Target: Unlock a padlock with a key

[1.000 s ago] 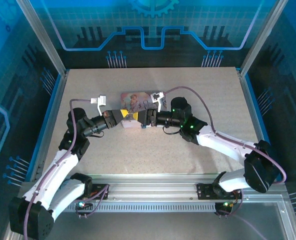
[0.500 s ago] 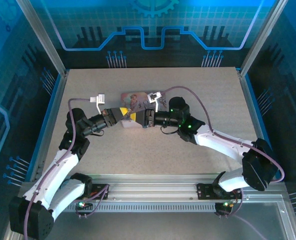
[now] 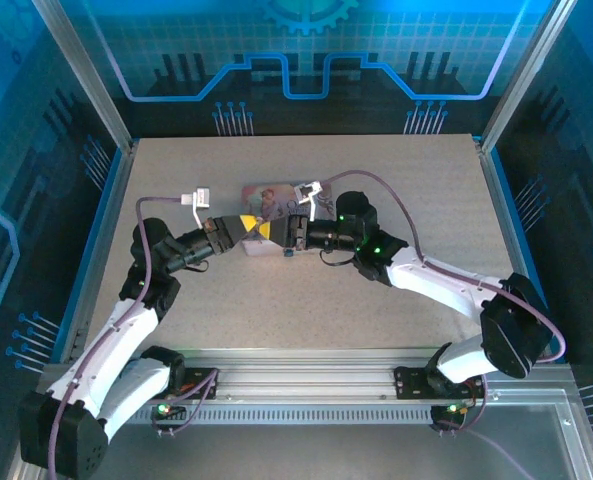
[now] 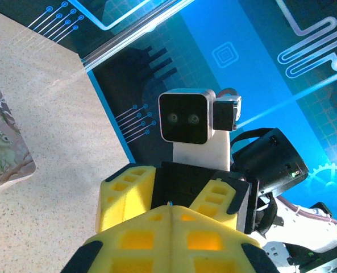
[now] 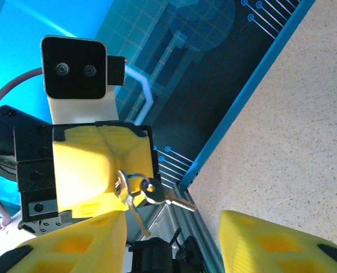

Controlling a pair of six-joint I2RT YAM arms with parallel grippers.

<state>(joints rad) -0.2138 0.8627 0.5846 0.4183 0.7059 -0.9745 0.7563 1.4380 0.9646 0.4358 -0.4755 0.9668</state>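
My left gripper [image 3: 246, 216] is shut at mid-table, its yellow fingers pressed together [image 4: 171, 208]. In the right wrist view a thin ring with two small metal keys hangs out of those fingertips: one key [image 5: 169, 197] points sideways, and the other dangles beside it. My right gripper [image 3: 285, 236] faces the left one tip to tip and is open [image 5: 174, 250], its jaws standing either side of the keys without touching them. A tiny bluish speck [image 3: 288, 253] just below the two grippers looks like the padlock; its details are too small to tell.
A pink picture-printed tin [image 3: 272, 200] lies flat just behind the grippers, and its corner shows in the left wrist view [image 4: 3, 142]. Blue panel walls and metal posts ring the speckled table [image 3: 396, 180]. A metal rail runs along the near edge [image 3: 306, 385].
The right arm has edged slightly left, bringing its gripper closer to the left one. Its jaws narrowed slightly. The left gripper has stayed shut and nearly still.
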